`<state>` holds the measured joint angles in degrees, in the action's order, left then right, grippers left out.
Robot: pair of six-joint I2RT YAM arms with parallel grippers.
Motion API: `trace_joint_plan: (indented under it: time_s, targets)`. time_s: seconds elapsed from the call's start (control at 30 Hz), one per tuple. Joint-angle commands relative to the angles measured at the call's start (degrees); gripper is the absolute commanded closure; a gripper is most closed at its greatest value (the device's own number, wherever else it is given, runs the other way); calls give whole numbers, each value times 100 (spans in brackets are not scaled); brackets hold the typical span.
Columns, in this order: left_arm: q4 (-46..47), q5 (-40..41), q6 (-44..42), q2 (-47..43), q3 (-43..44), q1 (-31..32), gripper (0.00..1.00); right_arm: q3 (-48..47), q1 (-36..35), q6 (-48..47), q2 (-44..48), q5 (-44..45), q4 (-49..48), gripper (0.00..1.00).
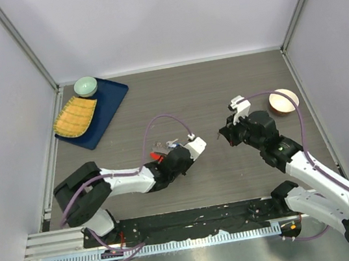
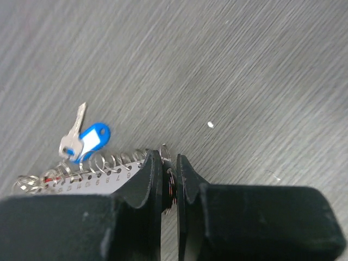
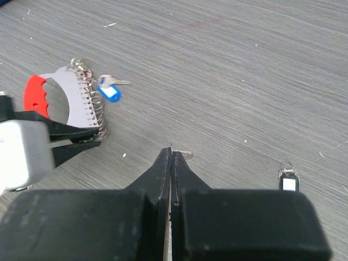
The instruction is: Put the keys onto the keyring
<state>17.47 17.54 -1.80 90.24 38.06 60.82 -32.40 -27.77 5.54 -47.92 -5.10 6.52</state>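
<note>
Gripper on my left arm [image 2: 167,161] is nearly closed, its jaws narrow and clamped on a wire ring at the end of the keyring [image 3: 70,99]. The keyring sits left of the bench's [image 2: 228,65] middle: a pale grey plate with a wire coil along one edge and a red curved grip [image 3: 37,93] on its far side. A silver key [image 2: 73,136] and a small blue tag [image 2: 94,138] hang at the coil's far end, lying on the bench just beside each other. Something reddish shows between my left fingers [image 2: 147,179], too hidden to name.

On my right arm the gripper [image 3: 171,152] has its jaws pressed tight together, with a small silver sliver [image 3: 185,155] poking out at the tips; it is too small to tell whether it is a key. That gripper is to the right of the keyring, apart from it.

A small black fob [image 3: 289,180] lies alone on the bench, right of the right gripper. Far left is a blue tray [image 1: 109,101] carrying a green bowl [image 1: 85,86] and a yellow mat [image 1: 75,116]; far right, a brown bowl [image 1: 283,102].
</note>
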Motion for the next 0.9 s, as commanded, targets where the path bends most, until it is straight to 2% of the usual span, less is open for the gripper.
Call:
trace_joint_plan:
  time_s: [0.0,0.1,0.2,0.3,0.33,0.37,0.47,0.67,0.87]
  targets:
    - [-1484,241,1180,495,175,44,100,41,-9,44,222,115,-108,99]
    - [-1414,399,1681,521,131,53,100,76,-9,44,283,106,-116,99]
    - [-1466,810,1920,434,35,123,100,103,-9,52,318,97,-143,99]
    - [-1528,865,2166,223,-132,132,98,94,-9,52,310,45,-152,99]
    - [-1545,778,2219,179,-167,132,95,103,-9,52,318,36,-169,99]
    - [-1545,725,2324,100,-255,132,87,103,-9,61,319,27,-169,99]
    - [-1624,680,2483,-40,-335,132,73,111,-9,70,336,1,-169,99]
    - [-1695,856,2650,-375,-370,132,59,138,-9,114,432,-52,-169,99]
    - [-2177,1111,2764,-849,-80,123,52,146,-1,123,529,-70,-160,99]
